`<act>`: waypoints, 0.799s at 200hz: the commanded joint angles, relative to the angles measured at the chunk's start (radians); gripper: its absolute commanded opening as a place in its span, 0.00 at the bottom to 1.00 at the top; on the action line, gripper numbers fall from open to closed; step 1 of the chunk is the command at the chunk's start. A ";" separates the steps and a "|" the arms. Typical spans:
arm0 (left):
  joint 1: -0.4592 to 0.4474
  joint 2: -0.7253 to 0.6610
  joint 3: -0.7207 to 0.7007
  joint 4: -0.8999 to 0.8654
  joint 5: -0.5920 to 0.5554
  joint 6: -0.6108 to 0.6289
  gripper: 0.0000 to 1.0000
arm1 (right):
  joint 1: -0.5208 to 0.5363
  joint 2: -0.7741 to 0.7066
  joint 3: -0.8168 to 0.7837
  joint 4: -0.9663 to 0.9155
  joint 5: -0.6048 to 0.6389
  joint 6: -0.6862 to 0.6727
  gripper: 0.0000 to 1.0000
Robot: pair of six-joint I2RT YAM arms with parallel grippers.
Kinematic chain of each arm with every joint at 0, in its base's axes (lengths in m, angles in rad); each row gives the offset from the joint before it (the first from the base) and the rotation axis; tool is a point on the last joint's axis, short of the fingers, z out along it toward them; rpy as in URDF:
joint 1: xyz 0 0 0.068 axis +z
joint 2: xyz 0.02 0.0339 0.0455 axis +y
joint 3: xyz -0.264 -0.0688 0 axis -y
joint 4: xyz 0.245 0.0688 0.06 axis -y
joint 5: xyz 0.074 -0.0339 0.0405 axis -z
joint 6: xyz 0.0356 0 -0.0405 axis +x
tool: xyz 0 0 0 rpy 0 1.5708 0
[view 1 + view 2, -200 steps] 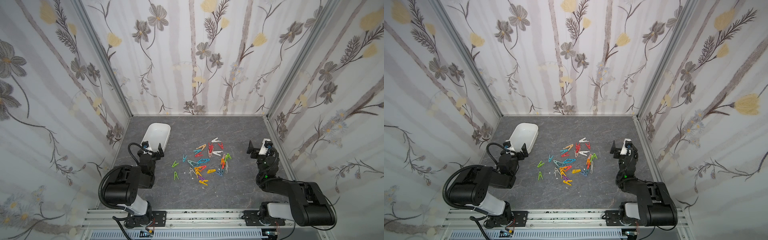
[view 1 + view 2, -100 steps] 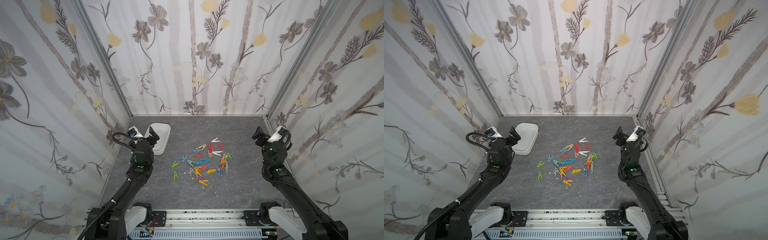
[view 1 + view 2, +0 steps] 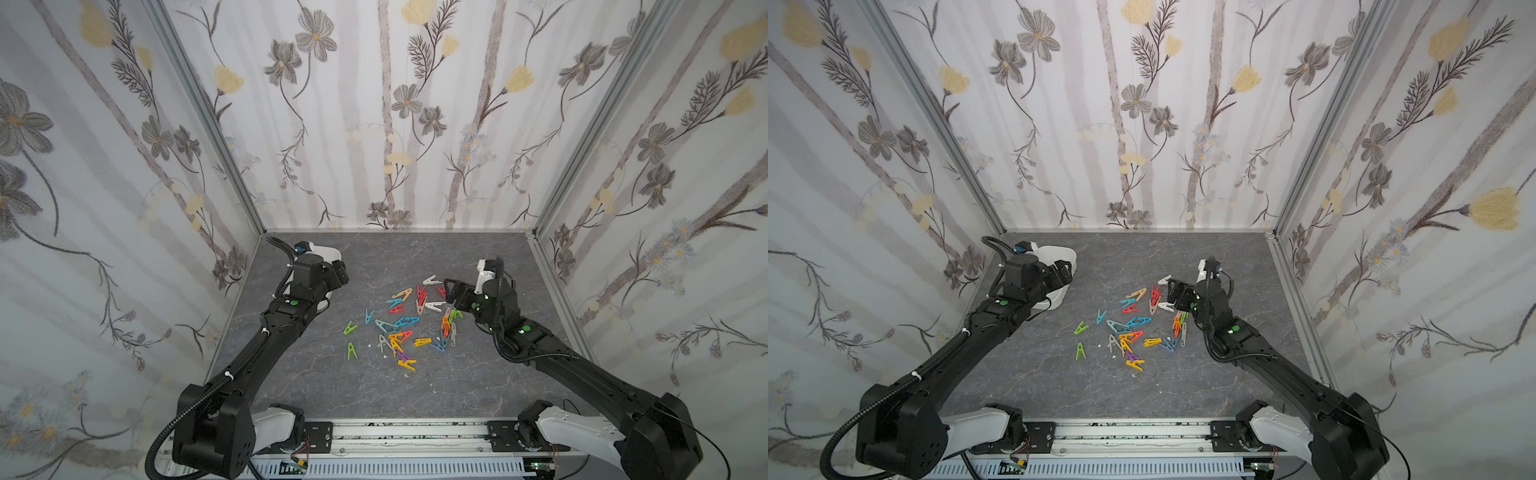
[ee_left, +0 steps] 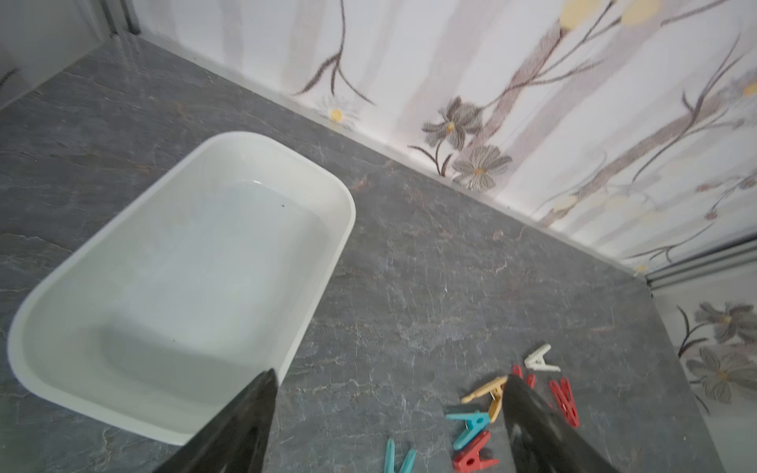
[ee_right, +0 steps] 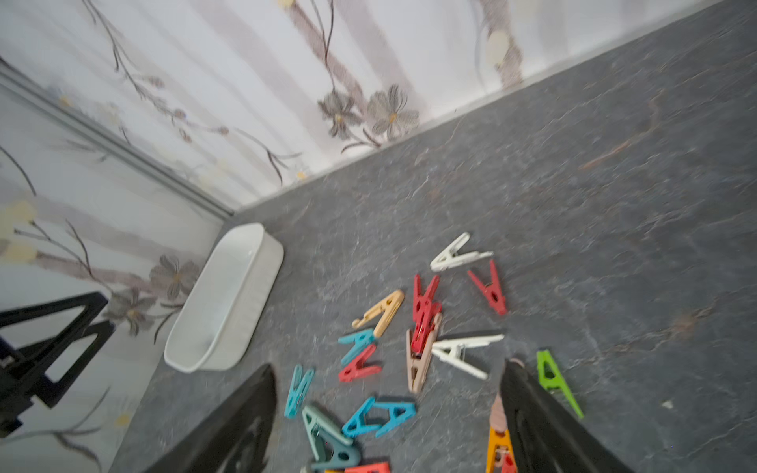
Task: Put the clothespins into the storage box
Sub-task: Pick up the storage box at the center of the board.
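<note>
Clothespins are all loose on the bench, a colourful scatter around the middle, leaning a bit toward the right edge. None of them are in the box, which sits empty near the back-left corner. So we'd say we're right at the start, lining up a first pick.

Our right tool hangs over the right side of the pile, jaws spread, nothing between them. In its wrist view a white pin lies roughly in line with the gap, right next to a red one stacked on a beige one.

Our left tool is spread wide and empty too, hovering at the side of the box that faces the pile.

Next we think the right tool needs to come down on one pin, jaws across its narrow sides, then close, lift and carry it to the back-left corner. The overlapping pins could come up in twos or slip out. The two green pins on the left fringe lie apart and look like easier singles for the left tool.
</note>
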State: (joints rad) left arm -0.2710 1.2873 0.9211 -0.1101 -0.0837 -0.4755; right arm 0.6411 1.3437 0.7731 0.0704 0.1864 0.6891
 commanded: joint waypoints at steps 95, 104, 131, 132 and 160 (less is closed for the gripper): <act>0.096 0.589 0.473 -0.276 -0.013 0.127 0.59 | 0.297 0.477 0.388 0.004 -0.055 -0.043 0.66; 0.093 0.606 0.470 -0.274 -0.017 0.130 0.58 | 0.299 0.484 0.386 0.009 -0.067 -0.038 0.65; 0.092 0.642 0.452 -0.260 -0.047 0.138 0.53 | 0.308 0.501 0.382 0.010 -0.079 -0.035 0.62; 0.093 0.643 0.451 -0.260 -0.048 0.138 0.53 | 0.308 0.501 0.382 0.011 -0.079 -0.035 0.62; 0.093 0.656 0.422 -0.241 -0.050 0.138 0.43 | 0.313 0.499 0.363 0.020 -0.077 -0.025 0.62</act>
State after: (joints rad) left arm -0.1787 1.9366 1.3640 -0.3630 -0.1120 -0.3431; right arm 0.9497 1.8408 1.1484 0.0509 0.1104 0.6460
